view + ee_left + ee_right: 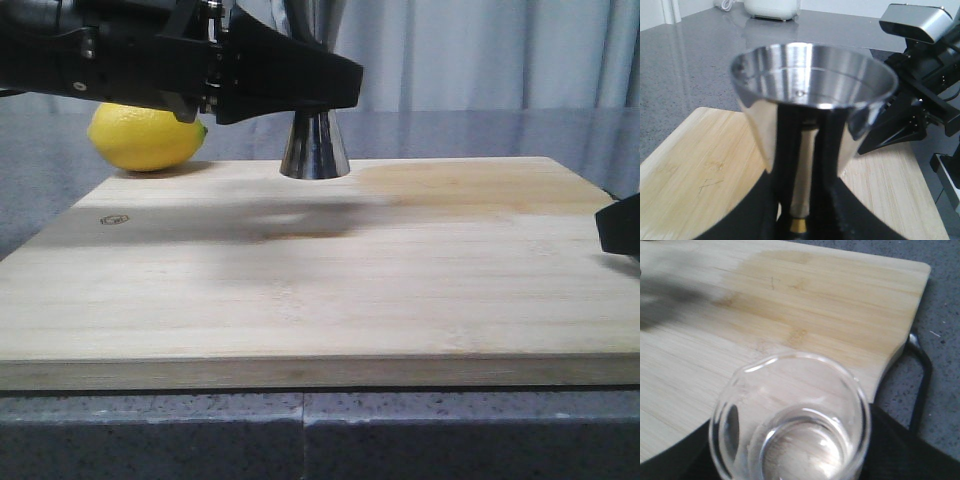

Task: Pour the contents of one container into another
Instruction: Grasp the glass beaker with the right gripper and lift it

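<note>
Above the wooden cutting board (330, 260), toward its far edge at about twelve o'clock, a steel jigger (314, 148) is being held upright in the air, its waist hidden in the front view behind the dark body of the left arm. That arm is reaching across from nine o'clock, and the left gripper (799, 220) is keeping its black fingers (832, 210) around the jigger's narrow waist; the left wrist view is showing the polished cup (812, 85) filling most of the picture, mouth upward, with the fingers pressed against the metal on both sides. Whether any liquid is sitting inside the cup I cannot tell; only bright reflections and one tiny droplet are showing on the inner wall.

Off the board's far left corner, at about ten o'clock, a yellow lemon (146, 137) is resting on the grey countertop (40, 200), just beside the wood.

At three o'clock only a black corner of the right gripper (620, 228) is peeking into the front view. The right wrist view is showing a clear glass (790, 420), mouth up and looking empty, with the gripper's black body around its lower part at the board's rounded corner. The fingers themselves are hidden behind the glass, so I cannot tell for certain how tightly they are gripping it.
</note>
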Robot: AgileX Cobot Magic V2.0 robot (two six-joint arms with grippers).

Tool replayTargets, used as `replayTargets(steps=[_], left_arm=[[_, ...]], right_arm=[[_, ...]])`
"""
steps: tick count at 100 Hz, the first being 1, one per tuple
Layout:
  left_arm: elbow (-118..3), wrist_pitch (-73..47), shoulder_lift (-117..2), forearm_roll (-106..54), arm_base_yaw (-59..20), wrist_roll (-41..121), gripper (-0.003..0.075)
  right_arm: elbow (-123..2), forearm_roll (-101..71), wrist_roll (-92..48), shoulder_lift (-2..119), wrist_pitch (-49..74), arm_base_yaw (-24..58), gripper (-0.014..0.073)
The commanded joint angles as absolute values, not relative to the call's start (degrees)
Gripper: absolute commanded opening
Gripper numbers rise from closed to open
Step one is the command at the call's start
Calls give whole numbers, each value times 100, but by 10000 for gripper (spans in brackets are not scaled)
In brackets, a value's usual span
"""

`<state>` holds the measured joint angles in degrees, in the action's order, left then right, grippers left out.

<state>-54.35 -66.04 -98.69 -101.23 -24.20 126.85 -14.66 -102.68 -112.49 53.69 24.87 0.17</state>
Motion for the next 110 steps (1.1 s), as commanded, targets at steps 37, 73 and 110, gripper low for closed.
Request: replayTargets(steps=[37, 73, 110], left_arm=[[-5591, -7273, -9570, -10602, -2442, 12662, -19], [-5591, -7273, -9570, -10602, -2442, 12662, -19], [-5591, -7273, -9570, -10602, -2442, 12662, -19]], right_arm=[[-1624, -10636, -11554, 5360, 2794, 22, 467], [-1624, -10636, -11635, 5360, 2792, 22, 394], [-1624, -10636, -11635, 5360, 2792, 22, 393]])
